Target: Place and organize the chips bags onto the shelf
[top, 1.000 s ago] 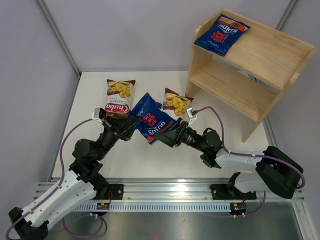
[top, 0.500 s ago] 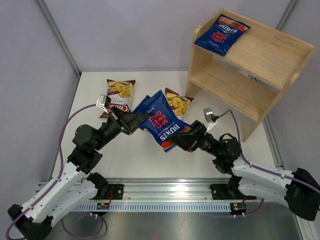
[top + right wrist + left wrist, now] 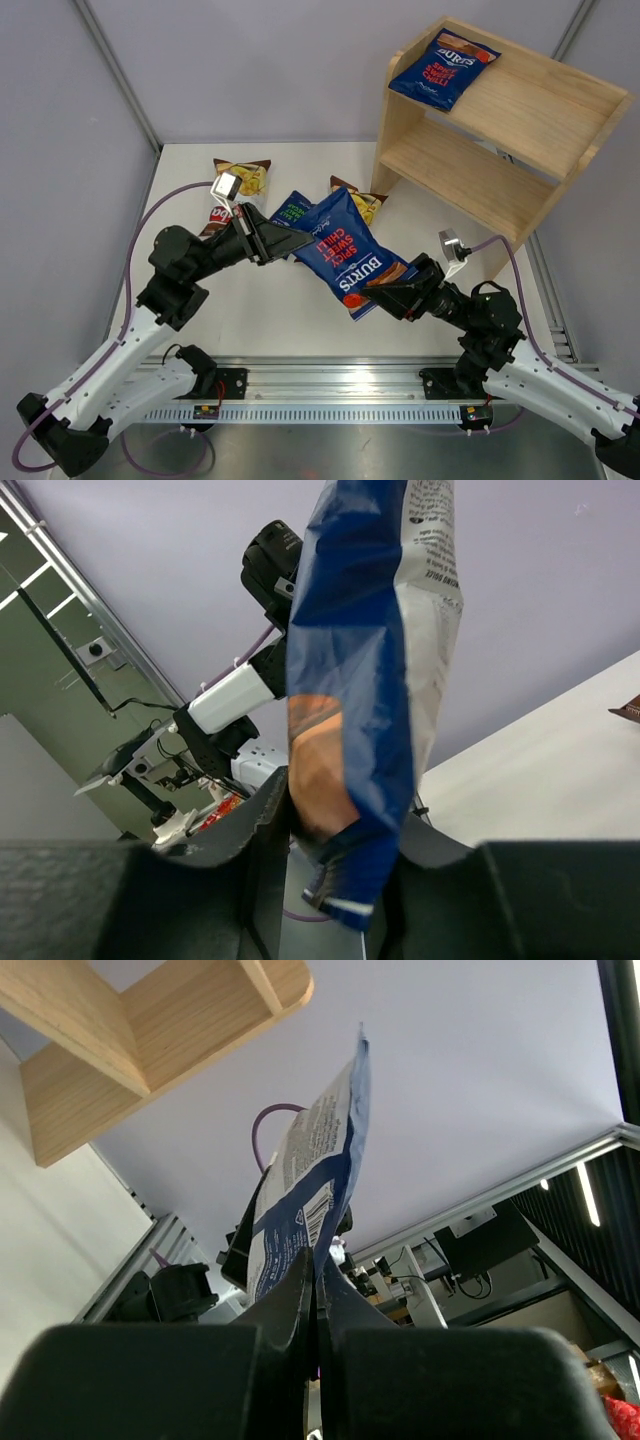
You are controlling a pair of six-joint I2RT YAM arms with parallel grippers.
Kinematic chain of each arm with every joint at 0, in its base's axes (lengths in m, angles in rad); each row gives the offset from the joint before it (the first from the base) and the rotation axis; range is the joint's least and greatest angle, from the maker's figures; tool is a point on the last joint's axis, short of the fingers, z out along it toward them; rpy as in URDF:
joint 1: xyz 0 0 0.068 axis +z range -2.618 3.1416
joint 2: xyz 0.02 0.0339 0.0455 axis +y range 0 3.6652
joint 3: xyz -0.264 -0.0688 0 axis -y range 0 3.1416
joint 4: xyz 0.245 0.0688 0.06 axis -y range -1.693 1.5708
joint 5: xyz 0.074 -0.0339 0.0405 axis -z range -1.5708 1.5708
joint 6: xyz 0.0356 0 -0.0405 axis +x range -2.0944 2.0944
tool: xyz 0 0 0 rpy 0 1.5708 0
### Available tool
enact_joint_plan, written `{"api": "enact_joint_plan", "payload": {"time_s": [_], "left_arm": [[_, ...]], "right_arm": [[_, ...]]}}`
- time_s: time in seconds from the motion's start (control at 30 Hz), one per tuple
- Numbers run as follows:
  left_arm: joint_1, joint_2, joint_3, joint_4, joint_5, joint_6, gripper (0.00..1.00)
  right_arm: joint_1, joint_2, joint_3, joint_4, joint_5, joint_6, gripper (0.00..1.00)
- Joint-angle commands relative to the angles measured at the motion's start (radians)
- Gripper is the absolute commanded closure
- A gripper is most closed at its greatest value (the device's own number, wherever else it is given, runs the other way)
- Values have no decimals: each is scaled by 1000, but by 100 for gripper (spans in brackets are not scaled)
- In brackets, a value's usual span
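Shifted toward 4 o'clock since a second ago, the blue Burts bag (image 3: 352,255) hangs above the tabletop (image 3: 260,310), left claw (image 3: 302,243) clenched on its 10 o'clock edge, right claw (image 3: 385,289) grasping its 4 o'clock end, the shelf (image 3: 500,170) at 1 o'clock, a green Burts bag (image 3: 292,210) uncovered at 11 o'clock

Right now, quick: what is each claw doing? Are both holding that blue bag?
Left claw: closed, pinching one edge of the blue Burts bag.
Right claw: closed on the opposite end of the same bag.
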Motion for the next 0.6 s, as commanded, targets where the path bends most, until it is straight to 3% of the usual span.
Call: {"api": "enact_joint_plan", "payload": {"time_s": [0.0, 0.33, 0.5, 0.57], "left_arm": [[-13, -12, 76, 76, -17, 56, 100], [-17, -1, 50, 71, -1, 56, 100], [-23, 28, 11, 149, 31, 27, 100], [-30, 37, 7, 170, 38, 27, 100]], "right_arm": [[9, -9, 42, -20, -17, -10, 62], [9, -32, 42, 6, -11, 12, 64], [9, -35, 47, 1, 26, 16, 62], [9, -24, 55, 3, 40, 22, 71]]}}
